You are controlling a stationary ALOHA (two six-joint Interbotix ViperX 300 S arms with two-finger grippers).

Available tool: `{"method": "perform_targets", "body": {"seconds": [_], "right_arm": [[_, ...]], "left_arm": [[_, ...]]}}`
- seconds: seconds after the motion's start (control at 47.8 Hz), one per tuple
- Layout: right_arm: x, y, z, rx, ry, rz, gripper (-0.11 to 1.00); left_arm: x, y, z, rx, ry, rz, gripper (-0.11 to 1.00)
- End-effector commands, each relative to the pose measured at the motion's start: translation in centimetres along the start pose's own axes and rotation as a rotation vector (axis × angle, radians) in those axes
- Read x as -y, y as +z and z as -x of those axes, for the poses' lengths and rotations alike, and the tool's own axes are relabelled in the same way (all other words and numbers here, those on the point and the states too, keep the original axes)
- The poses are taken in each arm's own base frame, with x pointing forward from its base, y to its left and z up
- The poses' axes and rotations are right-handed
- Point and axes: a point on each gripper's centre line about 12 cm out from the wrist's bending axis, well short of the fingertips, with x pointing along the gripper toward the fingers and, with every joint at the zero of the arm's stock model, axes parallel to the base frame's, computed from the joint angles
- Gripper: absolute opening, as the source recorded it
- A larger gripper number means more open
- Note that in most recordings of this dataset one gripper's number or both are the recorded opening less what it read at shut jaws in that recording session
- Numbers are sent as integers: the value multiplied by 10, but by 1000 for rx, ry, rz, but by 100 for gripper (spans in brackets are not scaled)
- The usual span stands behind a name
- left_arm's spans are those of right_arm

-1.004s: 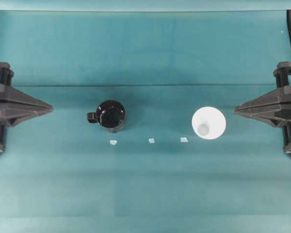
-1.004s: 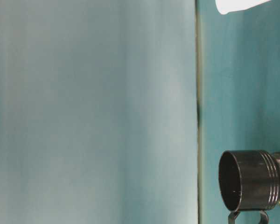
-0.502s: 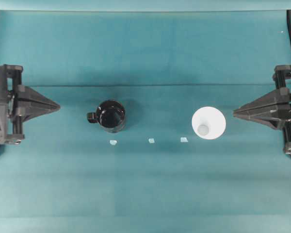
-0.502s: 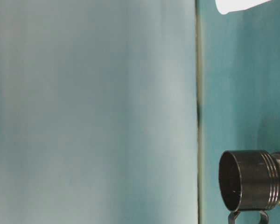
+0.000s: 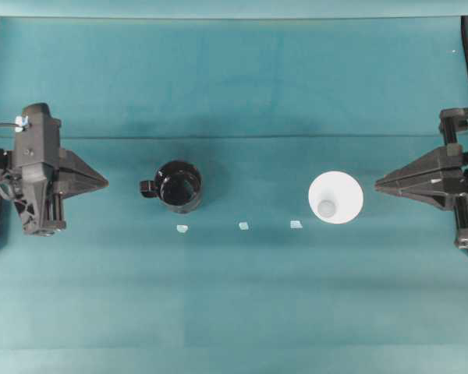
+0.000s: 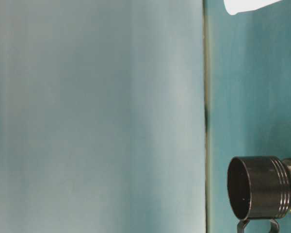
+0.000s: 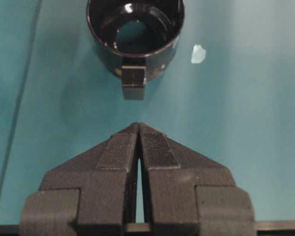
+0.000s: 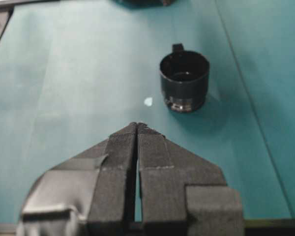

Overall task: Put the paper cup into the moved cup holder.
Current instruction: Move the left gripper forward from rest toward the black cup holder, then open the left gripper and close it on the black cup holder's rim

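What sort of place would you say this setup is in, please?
Probably a robot test bench: a plain teal-covered table, a left gripper and right gripper at either side, and only a black cup holder and paper cup set out.

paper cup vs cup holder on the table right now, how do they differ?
The paper cup is white, the cup holder glossy black. The paper cup stands rim-down with its greyish base up; the cup holder stands mouth-up. Only the cup holder has a handle. Both are round and ungripped.

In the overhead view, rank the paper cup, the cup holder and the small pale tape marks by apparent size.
1. Paper cup, widest across its rim.
2. Cup holder, slightly smaller, handle aside.
3. Tape marks, tiny; the three look alike.
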Motion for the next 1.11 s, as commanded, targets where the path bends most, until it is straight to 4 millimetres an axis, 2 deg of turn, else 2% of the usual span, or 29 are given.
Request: {"method": "perform_targets", "body": {"seconds": [0.0, 0.105, 0.188, 0.293, 0.481, 0.565, 0.732, 0.878, 1.087], "right_arm": [[-1, 12, 0, 26, 2, -14, 3], [-1, 11, 0, 21, 2, -14, 3], [-1, 11, 0, 21, 2, -14, 3], [-1, 10, 0, 20, 0, -15, 3], [-1, 9, 0, 9, -1, -15, 3], [-1, 8, 0, -1, -1, -14, 3], [-1, 7, 0, -12, -2, -16, 3], [-1, 6, 0, -21, -3, -16, 3], [0, 3, 0, -44, -6, -16, 3]], "left_arm": [[0, 4, -1, 9, 1, -1, 2], [0, 3, -2, 3, 1, 3, 2], [-1, 1, -4, -6, 5, 7, 6], [-2, -3, -7, -22, 8, 11, 27], [-2, -12, -16, -17, 7, 22, 81], [-2, -16, -22, -20, 7, 31, 95], [-2, -16, -34, 17, 5, 31, 89], [-2, -12, -46, 86, 3, 34, 90], [-2, -17, -62, 78, 2, 42, 90]]}}
